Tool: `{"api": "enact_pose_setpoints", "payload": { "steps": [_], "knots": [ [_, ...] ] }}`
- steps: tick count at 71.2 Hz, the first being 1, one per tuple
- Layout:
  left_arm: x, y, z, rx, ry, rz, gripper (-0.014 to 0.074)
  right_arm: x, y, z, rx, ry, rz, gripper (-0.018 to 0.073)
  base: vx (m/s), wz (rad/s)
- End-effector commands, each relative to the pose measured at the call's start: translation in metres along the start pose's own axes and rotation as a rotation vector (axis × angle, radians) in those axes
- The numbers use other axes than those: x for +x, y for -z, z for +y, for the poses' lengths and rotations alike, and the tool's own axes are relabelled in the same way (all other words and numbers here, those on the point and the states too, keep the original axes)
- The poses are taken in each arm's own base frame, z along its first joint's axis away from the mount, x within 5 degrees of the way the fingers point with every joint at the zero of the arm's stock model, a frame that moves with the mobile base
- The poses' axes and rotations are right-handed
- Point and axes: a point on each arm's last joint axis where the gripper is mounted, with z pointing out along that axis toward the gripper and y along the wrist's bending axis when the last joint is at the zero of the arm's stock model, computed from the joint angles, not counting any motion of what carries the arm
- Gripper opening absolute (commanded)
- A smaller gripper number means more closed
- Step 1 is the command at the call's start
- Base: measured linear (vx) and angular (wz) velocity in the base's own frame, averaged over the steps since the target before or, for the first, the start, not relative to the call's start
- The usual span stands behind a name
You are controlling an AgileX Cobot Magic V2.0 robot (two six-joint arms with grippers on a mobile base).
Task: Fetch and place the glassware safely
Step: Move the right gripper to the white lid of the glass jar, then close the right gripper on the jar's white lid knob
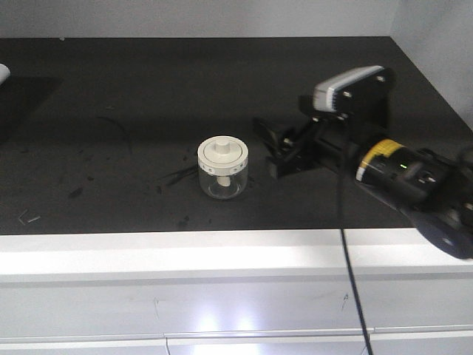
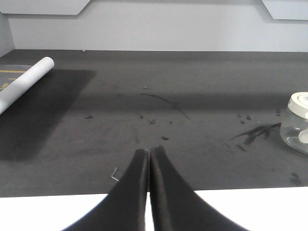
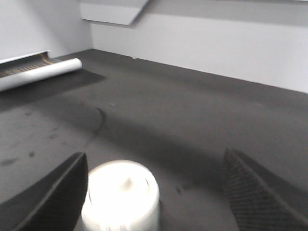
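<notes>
Just ahead of the parted right fingers (image 3: 255, 192), glass jar (image 3: 120, 195)

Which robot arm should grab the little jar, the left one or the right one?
Probably right. The right claw is open and pointed at the jar, which sits close ahead. The left claw is shut, and the jar is far off at the edge of its view.

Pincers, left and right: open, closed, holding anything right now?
Left pincer: closed, holding nothing.
Right pincer: open, holding nothing; the glass jar sits just ahead of it, not gripped.
</notes>
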Motion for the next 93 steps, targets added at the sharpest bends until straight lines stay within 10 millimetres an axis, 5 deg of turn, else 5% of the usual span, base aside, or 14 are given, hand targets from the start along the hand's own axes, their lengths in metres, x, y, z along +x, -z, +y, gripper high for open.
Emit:
{"api": "enact_pose_setpoints", "payload": {
  "steps": [1, 24, 58, 67, 93],
  "knots": [
    [-0.013, 0.0, -0.003, 0.032, 0.013, -0.072, -0.0007, -0.027, -0.018, 0.007, -0.054, 0.023, -0.133, 0.0561, 0.0, 0.0],
    [-0.013, 0.0, -0.004, 0.032, 0.012, -0.072, -0.0007, -0.013, -0.08, 0.022, -0.122, 0.025, -0.111, 0.0561, 0.0, 0.0],
    [-0.013, 0.0, -0.004, 0.032, 0.012, -0.072, -0.0007, 0.033, -0.102, 0.018, -0.11, -0.02, -0.006, 0.0538, 0.0, 0.0],
    [-0.013, 0.0, -0.004, 0.032, 0.012, -0.072, -0.0007, 0.039, -0.104, 0.018, -0.11, -0.015, 0.01, 0.0454, 0.0, 0.0],
    [-0.013, 0.0, -0.004, 0.032, 0.012, -0.072, -0.0007, 0.051, -0.106, 0.016, -0.092, -0.013, 0.08, -0.0014, 0.0, 0.0]
  ]
}}
